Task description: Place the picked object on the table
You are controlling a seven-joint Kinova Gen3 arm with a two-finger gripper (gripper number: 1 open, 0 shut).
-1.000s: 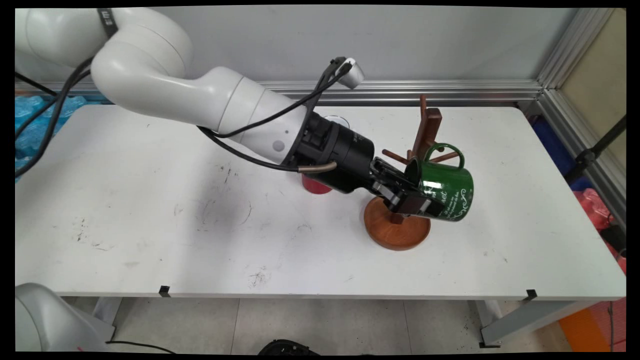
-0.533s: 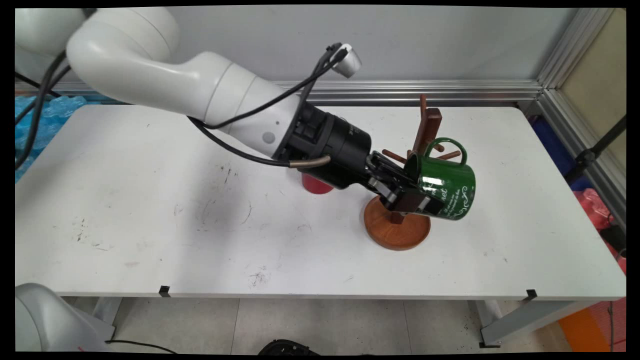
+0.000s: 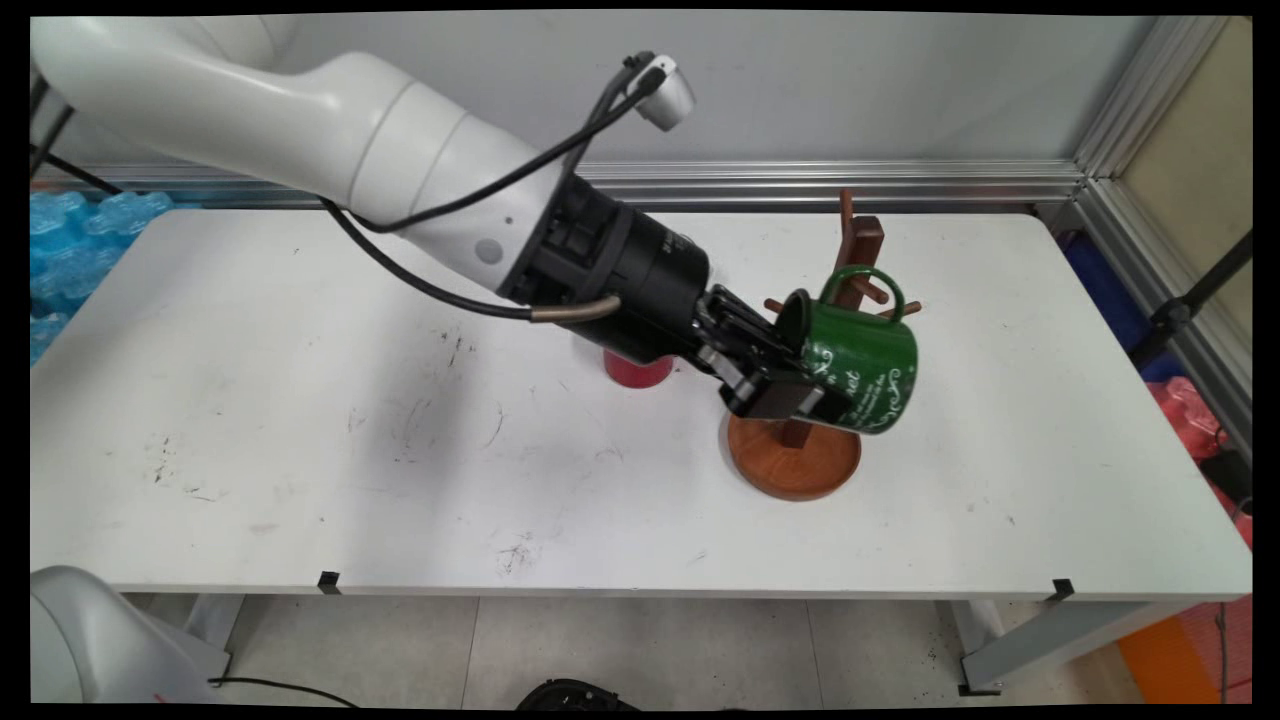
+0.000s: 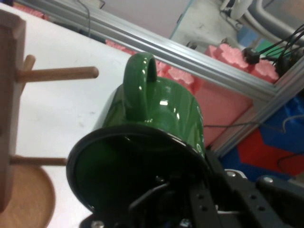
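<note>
The gripper [image 3: 790, 392] fingers pinch a glossy green mug [image 3: 856, 362] by its rim, held sideways just beside the wooden mug tree [image 3: 800, 440]; rigid, likely slippery and breakable.

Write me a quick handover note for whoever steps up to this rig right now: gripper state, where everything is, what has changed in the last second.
Gripper: shut on the green mug, one finger inside the rim, one outside. The mug is held on its side in the air, mouth toward the arm, handle up.
Mug rack: wooden, round base on the table, pegs sticking out of its post. The mug's handle is level with the upper pegs, just beside them; not hooked on any.
Red cup: on the table behind the wrist, mostly hidden.
Over the last second the mug has moved up and toward the post.
</note>
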